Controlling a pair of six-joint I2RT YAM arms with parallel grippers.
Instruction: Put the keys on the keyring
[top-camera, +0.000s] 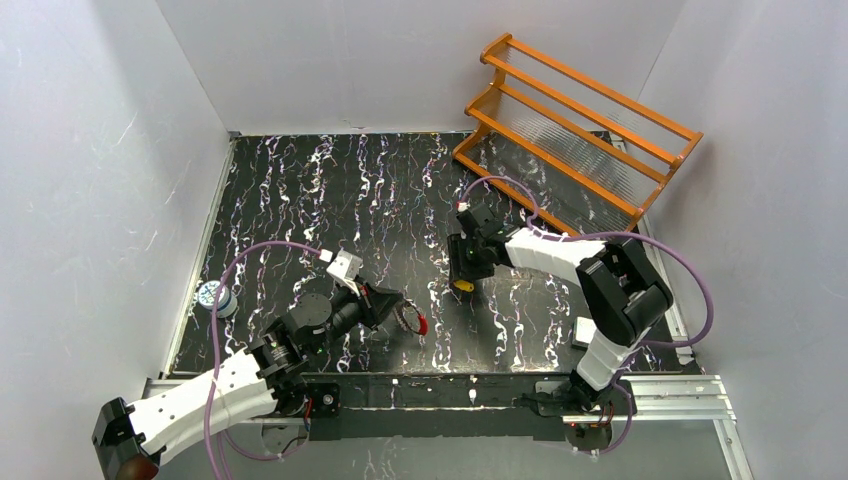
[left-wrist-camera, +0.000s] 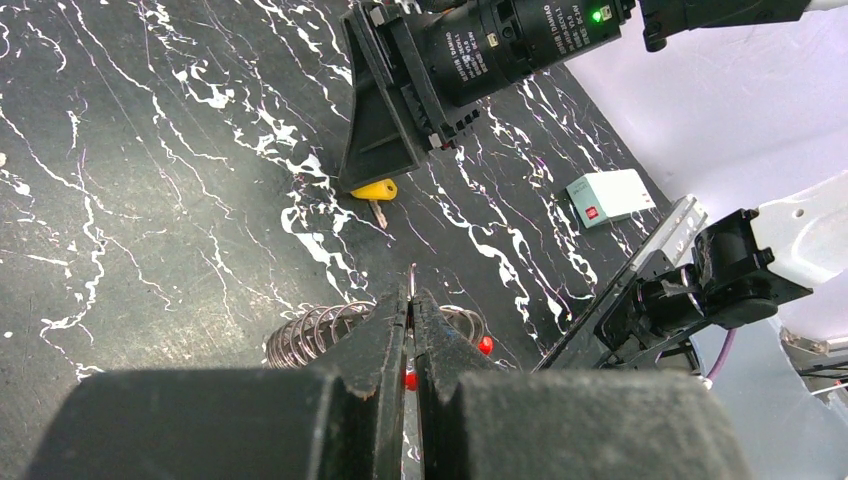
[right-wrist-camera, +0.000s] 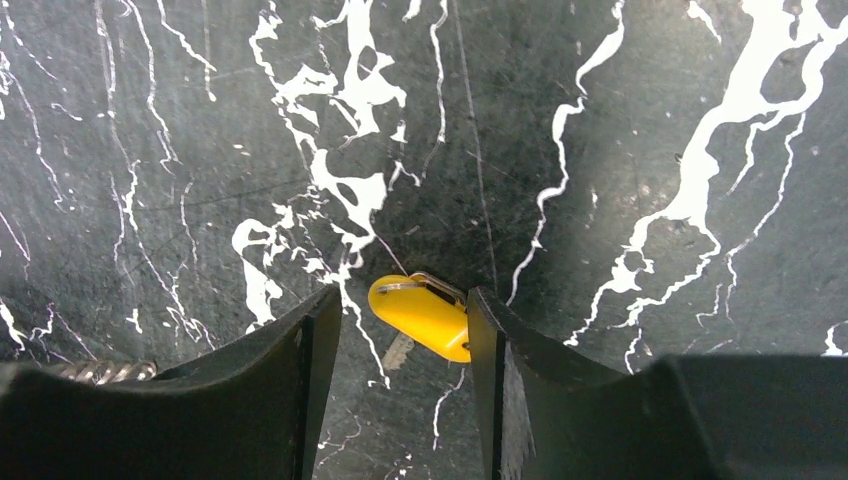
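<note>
Well, above the glossy black marbled surface (top-camera: 300, 200), our left fingers (left-wrist-camera: 375, 340) are clamped tight on the keyring (left-wrist-camera: 320, 335), a springy coiled wire that could twist out of line. Our right fingers (right-wrist-camera: 300, 380) stand partly open around the key (right-wrist-camera: 425, 315) lying flat; its smooth yellow head sits against one, so closing off-centre might flick it away.

Soft, even light across all my feeds; no harsh shadows.
Overhead, the white walls (top-camera: 120, 150) read bright, the black marbled bench (top-camera: 330, 190) dark with a faint sheen. On my left wrist feed the left end effector (left-wrist-camera: 411, 297) looms blurred in the foreground; the right end effector (right-wrist-camera: 402, 302) is sharp, like the bench beneath it.
</note>
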